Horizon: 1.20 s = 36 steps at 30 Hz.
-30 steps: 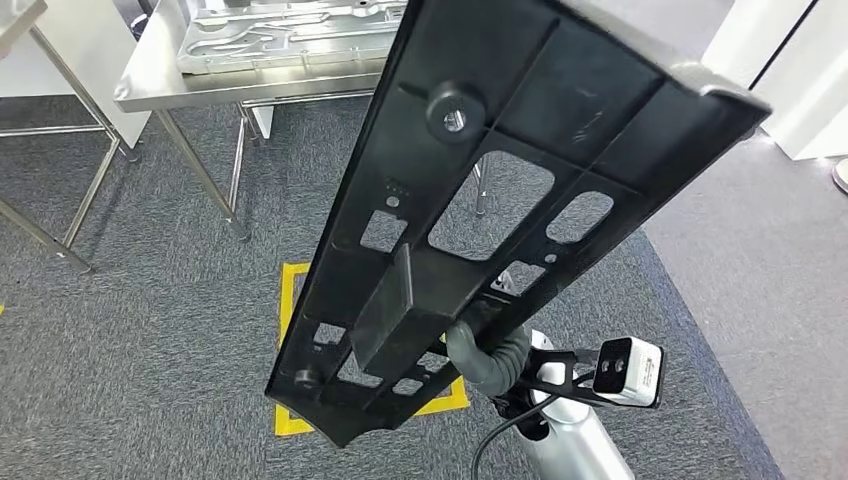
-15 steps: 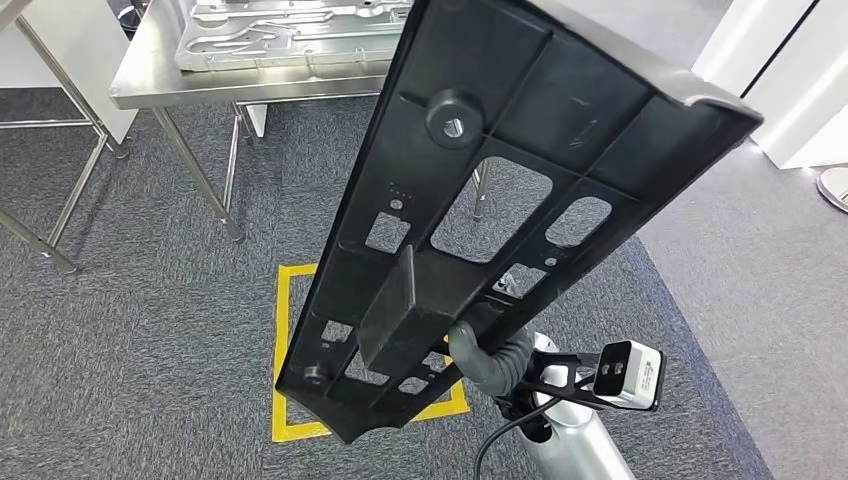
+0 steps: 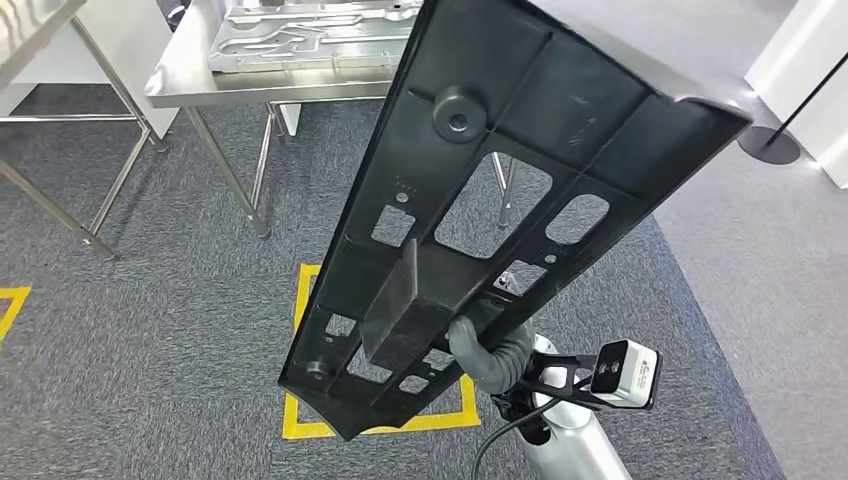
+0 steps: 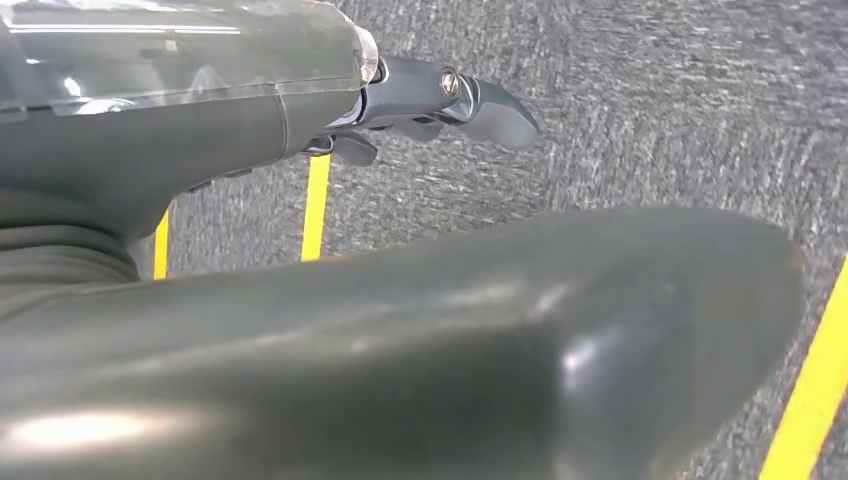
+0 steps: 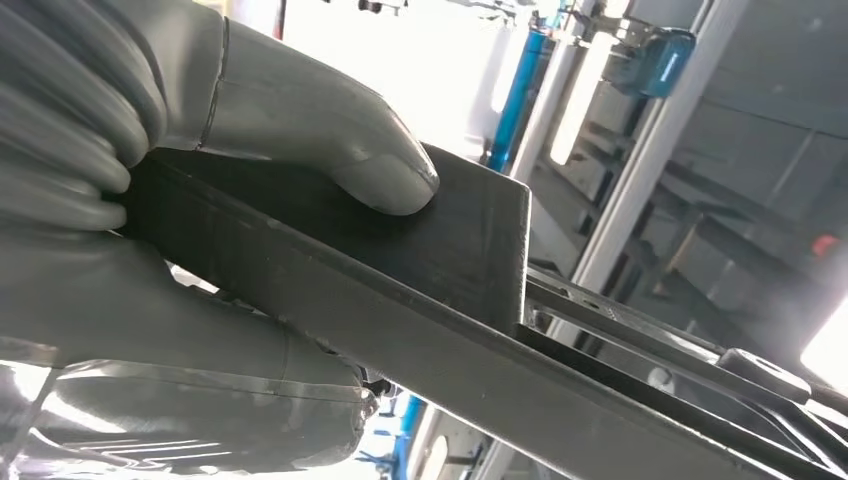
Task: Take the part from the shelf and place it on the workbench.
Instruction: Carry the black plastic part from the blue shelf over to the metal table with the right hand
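On the far left of the head view, the thin steel legs of a second metal table [image 3: 60, 150] are standing on the grey carpet [image 3: 150, 330], and a short yellow tape corner [image 3: 12, 305] is showing at the edge. Just right of that, the stainless steel workbench [image 3: 200, 85] is carrying a pressed silver sheet-metal panel [image 3: 300, 35] on its top. Below it, a yellow taped square [image 3: 302, 330] is lying on the carpet, partly hidden behind the long black ribbed plastic part with rectangular cut-outs [image 3: 500, 180]. That part is hanging in the air, tilted, running from low at the centre up toward the upper right, well apart from the workbench. The right hand [image 3: 485, 350] is gripping it near its lower end; in the right wrist view the thumb [image 5: 340, 150] is pressing on a flat black tab of the part [image 5: 460, 230]. The left hand [image 4: 300, 110] is hanging over the carpet; its fingers [image 4: 470, 95] are stretched out open.
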Available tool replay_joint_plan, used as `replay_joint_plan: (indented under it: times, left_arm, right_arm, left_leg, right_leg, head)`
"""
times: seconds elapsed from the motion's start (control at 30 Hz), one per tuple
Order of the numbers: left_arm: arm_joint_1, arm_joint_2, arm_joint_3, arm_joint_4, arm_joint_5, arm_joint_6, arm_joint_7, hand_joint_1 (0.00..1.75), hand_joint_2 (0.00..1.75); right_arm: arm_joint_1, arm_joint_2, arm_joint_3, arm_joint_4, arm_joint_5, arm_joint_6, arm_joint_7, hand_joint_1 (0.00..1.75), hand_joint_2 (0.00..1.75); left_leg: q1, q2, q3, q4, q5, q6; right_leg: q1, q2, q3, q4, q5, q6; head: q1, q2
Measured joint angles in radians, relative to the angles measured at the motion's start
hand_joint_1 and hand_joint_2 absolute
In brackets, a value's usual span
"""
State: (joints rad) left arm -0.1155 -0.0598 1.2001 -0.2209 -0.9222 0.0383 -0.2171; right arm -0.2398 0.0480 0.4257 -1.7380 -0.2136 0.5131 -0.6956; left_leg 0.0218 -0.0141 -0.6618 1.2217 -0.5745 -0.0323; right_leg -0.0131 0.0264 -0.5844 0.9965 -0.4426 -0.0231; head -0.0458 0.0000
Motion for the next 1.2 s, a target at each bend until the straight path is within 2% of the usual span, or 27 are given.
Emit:
replay_joint_plan:
  times: [0.03, 0.07, 0.1, 0.17, 0.2, 0.23, 0.27, 0.37, 0.43, 0.5, 0.53, 0.57, 0.6, 0.63, 0.67, 0.7, 0.73, 0.77, 0.83, 0.9, 0.97, 1.03, 1.07, 1.1, 1.13, 1.17, 1.2]
  left_arm:
    - [0.001, 0.0, 0.0, 0.0, 0.0, 0.0, 0.0, 0.0, 0.0]
    - [0.002, 0.001, 0.0, 0.0, 0.0, 0.0, 0.0, 0.0, 0.0]
    - [0.003, 0.002, 0.0, 0.0, 0.0, 0.0, 0.0, 0.0, 0.0]
    - [0.004, 0.004, 0.0, 0.0, 0.0, 0.0, -0.002, 0.0, 0.0]
    - [0.004, 0.005, 0.0, 0.0, 0.0, 0.0, -0.003, 0.0, 0.0]
    - [0.003, 0.006, 0.0, 0.0, 0.0, 0.0, -0.004, 0.0, 0.0]
    - [0.003, 0.007, 0.0, 0.0, 0.0, 0.0, -0.004, 0.0, 0.0]
    - [0.006, 0.007, 0.0, 0.0, 0.003, 0.0, -0.007, 0.0, 0.0]
    - [0.007, 0.008, 0.0, 0.0, 0.004, 0.0, -0.008, 0.0, 0.0]
    - [0.008, 0.009, 0.0, 0.0, 0.004, 0.0, -0.008, 0.0, 0.0]
    - [0.008, 0.009, 0.0, 0.0, 0.004, 0.0, -0.008, 0.0, 0.0]
    - [0.009, 0.009, 0.0, 0.0, 0.004, 0.0, -0.007, 0.0, 0.0]
    - [0.011, 0.01, 0.0, 0.0, 0.004, 0.0, -0.007, 0.0, 0.0]
    - [0.012, 0.01, 0.0, 0.0, 0.004, -0.001, -0.006, 0.0, 0.0]
    - [0.013, 0.009, 0.0, 0.0, 0.004, -0.001, -0.006, 0.0, 0.0]
    - [0.013, 0.008, 0.0, 0.0, 0.003, -0.001, -0.006, 0.0, 0.0]
    - [0.012, 0.008, 0.0, 0.0, 0.003, -0.002, -0.006, 0.0, 0.0]
    - [0.012, 0.007, 0.0, 0.0, 0.003, -0.002, -0.006, 0.0, 0.0]
    - [0.011, 0.008, 0.0, 0.0, 0.003, -0.001, -0.005, 0.0, 0.0]
    - [0.01, 0.009, 0.0, 0.0, 0.005, -0.001, -0.006, 0.0, 0.0]
    - [0.008, 0.01, 0.0, 0.0, 0.007, 0.0, -0.008, 0.0, 0.0]
    - [0.013, 0.01, 0.0, 0.0, 0.007, 0.0, -0.012, 0.0, 0.0]
    - [0.017, 0.01, 0.0, 0.0, 0.007, 0.0, -0.013, 0.0, 0.0]
    - [0.02, 0.01, 0.0, 0.0, 0.006, 0.0, -0.015, 0.0, 0.0]
    - [0.022, 0.011, 0.0, 0.0, 0.004, 0.0, -0.015, 0.0, 0.0]
    - [0.022, 0.011, 0.0, 0.0, 0.003, 0.0, -0.015, 0.0, 0.0]
    - [0.023, 0.011, 0.0, 0.0, 0.002, 0.001, -0.015, 0.0, 0.0]
  right_arm:
    - [0.003, 0.0, -0.002, 0.0, -0.001, 0.002, 0.0, 1.75, 1.75]
    - [0.005, 0.0, -0.003, 0.0, -0.003, 0.005, 0.0, 1.75, 1.75]
    - [0.008, 0.0, -0.005, 0.0, -0.004, 0.008, 0.0, 1.75, 1.75]
    - [0.013, 0.001, -0.012, -0.001, -0.007, 0.018, 0.0, 1.75, 1.75]
    - [0.015, 0.001, -0.017, -0.001, -0.007, 0.024, 0.0, 1.75, 1.75]
    - [0.017, 0.002, -0.022, -0.003, -0.007, 0.032, 0.0, 1.75, 1.75]
    - [0.02, 0.003, -0.027, -0.004, -0.007, 0.039, 0.0, 1.75, 1.75]
    - [0.025, 0.006, -0.04, -0.006, -0.007, 0.054, 0.0, 1.75, 1.75]
    - [0.025, 0.009, -0.049, -0.006, -0.007, 0.059, 0.0, 1.75, 1.75]
    - [0.027, 0.011, -0.056, -0.006, -0.008, 0.061, -0.001, 1.75, 1.75]
    - [0.03, 0.011, -0.06, -0.006, -0.009, 0.061, -0.001, 1.75, 1.75]
    - [0.033, 0.011, -0.062, -0.006, -0.01, 0.062, -0.001, 1.75, 1.75]
    - [0.034, 0.011, -0.065, -0.006, -0.011, 0.062, -0.001, 1.75, 1.75]
    - [0.034, 0.011, -0.067, -0.006, -0.012, 0.062, -0.001, 1.75, 1.75]
    - [0.034, 0.011, -0.068, -0.006, -0.013, 0.062, -0.001, 1.75, 1.75]
    - [0.034, 0.011, -0.07, -0.006, -0.014, 0.062, -0.001, 1.75, 1.75]
    - [0.034, 0.011, -0.071, -0.005, -0.014, 0.062, 0.0, 1.75, 1.75]
    - [0.035, 0.011, -0.072, -0.005, -0.015, 0.062, 0.0, 1.75, 1.75]
    - [0.035, 0.013, -0.073, -0.006, -0.016, 0.063, 0.0, 1.75, 1.75]
    - [0.036, 0.018, -0.074, -0.008, -0.017, 0.065, 0.0, 1.75, 1.75]
    - [0.039, 0.024, -0.075, -0.011, -0.016, 0.071, 0.0, 1.75, 1.75]
    - [0.048, 0.029, -0.075, -0.011, -0.012, 0.078, 0.0, 1.75, 1.75]
    - [0.054, 0.03, -0.075, -0.012, -0.009, 0.08, 0.0, 1.75, 1.75]
    - [0.06, 0.03, -0.076, -0.014, -0.007, 0.081, 0.0, 1.75, 1.75]
    - [0.064, 0.031, -0.076, -0.016, -0.005, 0.081, 0.0, 1.75, 1.75]
    - [0.067, 0.032, -0.077, -0.019, -0.004, 0.08, 0.0, 1.75, 1.75]
    - [0.068, 0.033, -0.078, -0.022, -0.004, 0.079, 0.0, 1.75, 1.75]
  left_leg:
    - [0.0, 0.003, -0.033, 0.054, -0.012, -0.001]
    - [0.0, 0.005, -0.049, 0.075, -0.006, -0.001]
    - [0.0, 0.006, -0.044, 0.054, 0.02, 0.001]
    - [-0.001, 0.007, 0.014, -0.078, 0.096, 0.01]
    - [-0.003, 0.007, 0.047, -0.146, 0.119, 0.016]
    - [-0.006, 0.008, 0.069, -0.191, 0.129, 0.021]
    - [-0.009, 0.008, 0.08, -0.213, 0.127, 0.027]
    - [-0.009, 0.007, 0.092, -0.222, 0.12, 0.045]
    - [-0.006, 0.007, 0.105, -0.226, 0.117, 0.056]
    - [-0.008, 0.007, 0.113, -0.226, 0.109, 0.061]
    - [-0.008, 0.007, 0.117, -0.226, 0.104, 0.062]
    - [-0.008, 0.006, 0.123, -0.226, 0.098, 0.061]
    - [-0.009, 0.006, 0.131, -0.226, 0.091, 0.06]
    - [-0.009, 0.005, 0.142, -0.226, 0.084, 0.058]
    - [-0.009, 0.005, 0.152, -0.227, 0.075, 0.056]
    - [-0.009, 0.004, 0.162, -0.226, 0.066, 0.052]
    - [-0.01, 0.004, 0.168, -0.227, 0.059, 0.047]
    - [-0.01, 0.005, 0.17, -0.23, 0.054, 0.042]
    - [-0.011, 0.007, 0.179, -0.229, 0.054, 0.029]
    - [-0.01, 0.008, 0.173, -0.19, 0.055, 0.019]
    - [-0.008, 0.008, 0.11, -0.081, 0.032, 0.01]
    - [-0.007, 0.008, 0.025, 0.037, -0.022, 0.005]
    - [-0.007, 0.009, -0.003, 0.064, -0.044, 0.004]
    - [-0.007, 0.009, -0.017, 0.062, -0.049, 0.004]
    - [-0.006, 0.009, -0.016, 0.027, -0.03, 0.003]
    - [-0.006, 0.009, -0.003, -0.032, 0.012, 0.004]
    - [-0.005, 0.01, 0.015, -0.101, 0.069, 0.006]
  right_leg:
    - [0.002, -0.003, 0.003, 0.0, -0.004, -0.001]
    - [0.004, -0.004, 0.008, 0.001, -0.009, -0.001]
    - [0.005, -0.005, 0.014, 0.001, -0.013, 0.0]
    - [0.007, -0.006, 0.03, 0.001, -0.025, 0.004]
    - [0.009, -0.007, 0.037, 0.002, -0.031, 0.008]
    - [0.01, -0.008, 0.041, 0.001, -0.035, 0.013]
    - [0.011, -0.008, 0.043, 0.003, -0.036, 0.019]
    - [0.009, -0.01, 0.043, 0.021, -0.04, 0.038]
    - [0.007, -0.013, 0.01, 0.086, -0.071, 0.048]
    - [0.005, -0.016, -0.068, 0.213, -0.121, 0.057]
    - [0.003, -0.016, -0.109, 0.269, -0.137, 0.059]
    - [0.002, -0.016, -0.137, 0.297, -0.137, 0.06]
    - [0.002, -0.017, -0.146, 0.286, -0.115, 0.058]
    - [0.001, -0.017, -0.135, 0.238, -0.076, 0.054]
    - [0.002, -0.018, -0.111, 0.166, -0.025, 0.048]
    - [0.006, -0.02, -0.088, 0.098, 0.011, 0.042]
    - [0.009, -0.022, -0.072, 0.049, 0.031, 0.036]
    - [0.013, -0.024, -0.064, 0.023, 0.039, 0.03]
    - [0.015, -0.024, -0.056, 0.012, 0.032, 0.018]
    - [0.01, -0.023, -0.035, 0.001, 0.029, 0.006]
    - [0.008, -0.025, -0.015, -0.005, 0.019, -0.002]
    - [0.008, -0.025, 0.001, -0.005, 0.003, -0.006]
    - [0.008, -0.024, 0.011, -0.005, -0.005, -0.005]
    - [0.008, -0.023, 0.022, -0.005, -0.013, -0.004]
    - [0.008, -0.022, 0.035, -0.005, -0.023, -0.003]
    - [0.008, -0.022, 0.049, -0.005, -0.032, 0.0]
    - [0.008, -0.022, 0.061, -0.005, -0.042, 0.003]
  head:
    - [0.0, 0.0]
    - [0.0, 0.0]
    - [0.0, 0.0]
    - [0.0, 0.0]
    - [0.0, 0.0]
    - [0.0, 0.0]
    - [0.0, 0.0]
    - [0.0, 0.0]
    - [0.0, 0.0]
    - [0.0, 0.0]
    - [0.0, 0.0]
    - [0.0, 0.0]
    - [0.0, 0.0]
    - [0.0, 0.0]
    - [0.0, 0.0]
    - [0.0, 0.0]
    - [0.0, 0.0]
    - [0.0, 0.0]
    - [0.0, 0.0]
    - [0.0, 0.0]
    - [0.0, 0.0]
    - [0.0, 0.0]
    - [0.0, 0.0]
    - [0.0, 0.0]
    - [0.0, 0.0]
    - [0.0, 0.0]
    - [0.0, 0.0]
